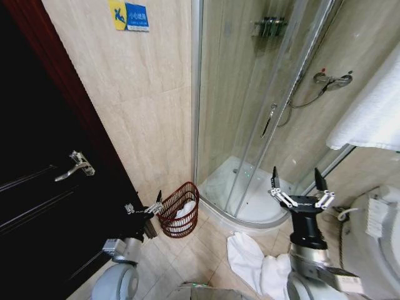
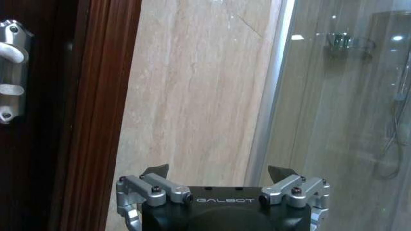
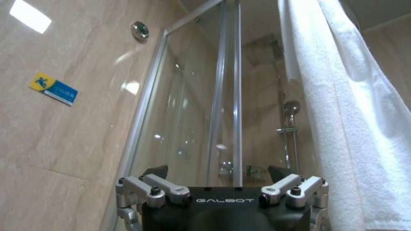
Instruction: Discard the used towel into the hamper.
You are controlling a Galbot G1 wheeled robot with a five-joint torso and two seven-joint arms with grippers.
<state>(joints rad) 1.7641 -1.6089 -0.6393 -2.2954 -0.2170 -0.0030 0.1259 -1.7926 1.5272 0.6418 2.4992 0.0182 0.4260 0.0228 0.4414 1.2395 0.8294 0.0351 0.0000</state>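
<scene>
Standing in a small tiled bathroom: beige stone-look wall (image 1: 144,112) ahead, a dark wood door (image 1: 37,187) with a silver lever handle (image 1: 76,165) on the left, and a curved glass shower enclosure (image 1: 250,106) filling the corner. Its white tray (image 1: 250,194) sits raised above the floor, with a chrome mixer (image 1: 332,79) and hose on the far wall inside. A blue and yellow sign (image 1: 129,15) is stuck high on the wall.

Floor (image 1: 194,259) is pale tile laid on a diagonal. A white towel (image 1: 256,262) lies crumpled on it, just in front of the shower tray's curved edge. A second white towel (image 1: 375,112) hangs at the right.

The hamper (image 1: 180,209), dark red open weave, stands on the floor against the wall between door and shower, with white cloth showing inside.

Right gripper (image 1: 299,187) is raised over the tray's edge, above the floor towel, jaws spread wide and holding nothing. Left gripper (image 1: 150,208) sits low beside the hamper's rim, jaws parted and empty; from its wrist camera the fingertips (image 2: 157,169) point at the wall and door frame.
</scene>
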